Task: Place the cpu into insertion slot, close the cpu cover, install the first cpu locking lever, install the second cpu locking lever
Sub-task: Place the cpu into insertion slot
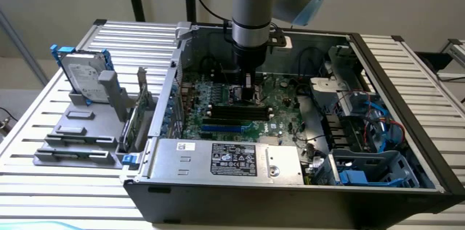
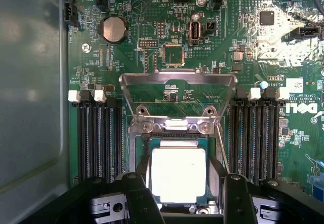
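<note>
Inspection, as observed from above.

1. Setting: an open computer case (image 1: 291,203) lies on its side on a slatted metal tabletop (image 1: 130,34). The arm (image 1: 254,1) reaches straight down into it, over the green circuit board (image 1: 273,104).
2. Claw: in the exterior view the claw (image 1: 247,96) is low over the middle of the board. In the wrist view the claw (image 2: 179,160) is closed on the chip (image 2: 178,176), with 1 dark finger (image 2: 143,176) against each of 2 opposite edges.
3. Chip: pale top facing up, level, square to the socket (image 2: 152,136) and inside its metal rim. Whether it is fully seated cannot be told.
4. Cover (image 2: 177,77): open, swung up on its hinge at the socket's far edge. Board parts show through its cut-out centre.
5. Lever (image 2: 221,150): 1 thin metal rod stands raised beside the socket, slanting across its edge. It is not latched.
6. Surroundings on the board: banks of black memory slots (image 2: 98,138) flank the socket on both sides, and a round coin battery (image 2: 112,29) sits beyond the cover.
7. Other items: a silver power supply (image 1: 232,159) with a label fills the case's near edge. At the exterior view's left, a hard drive (image 1: 81,77) stands tilted in a grey holder on the tabletop, well apart from the claw.
</note>
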